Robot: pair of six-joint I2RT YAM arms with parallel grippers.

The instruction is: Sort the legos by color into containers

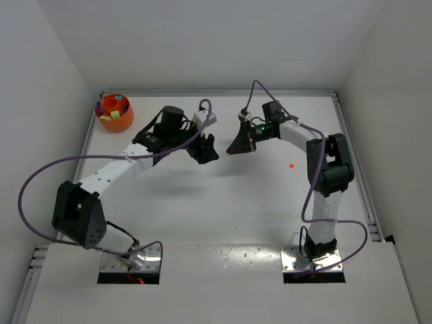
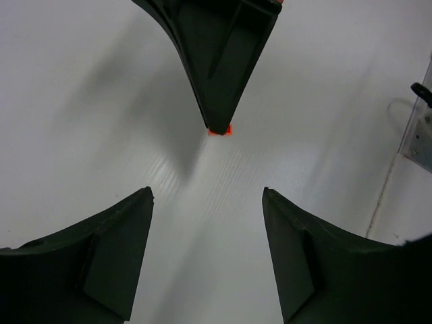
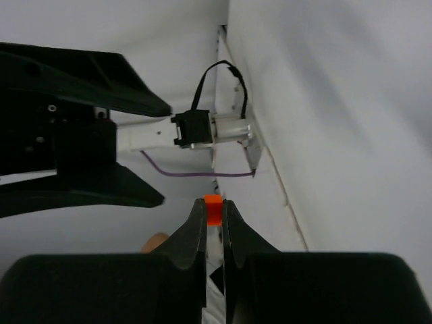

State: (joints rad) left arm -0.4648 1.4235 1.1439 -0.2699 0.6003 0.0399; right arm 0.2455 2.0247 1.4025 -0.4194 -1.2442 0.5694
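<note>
Hard to make out from top view: R gripper (image 1: 231, 152) tips, just a dark wedge w/ an orange speck at the point; bowl contents too small to count. In L wrist view, both L gripper (image 2: 206, 192) fingers cut off at 6 o'clock, R gripper cropped at 12 o'clock. In R wrist view, L gripper cropped at 9 o'clock; tan blob (image 3: 156, 241) beside R fingers unclear. White table (image 1: 223, 223), matte, faintly ribbed close up; plain white walls (image 1: 202, 40) around; metal rail (image 1: 358, 169) along 3 o'clock edge. Purple cables (image 1: 40, 175) looping off both arms. R gripper pressed together on tiny orange lego brick (image 3: 213, 209): blocky, glossy, near table centre; held clear of surface. L gripper spread wide, nothing between, facing R gripper from 9 o'clock, apart. Round orange plastic bowl (image 1: 115, 113) at table's 10 o'clock corner, w/ yellow-green, blue, purple legos (image 1: 113, 116) inside. Loose red-orange lego (image 1: 291, 165) on table at 3 o'clock of R gripper.
</note>
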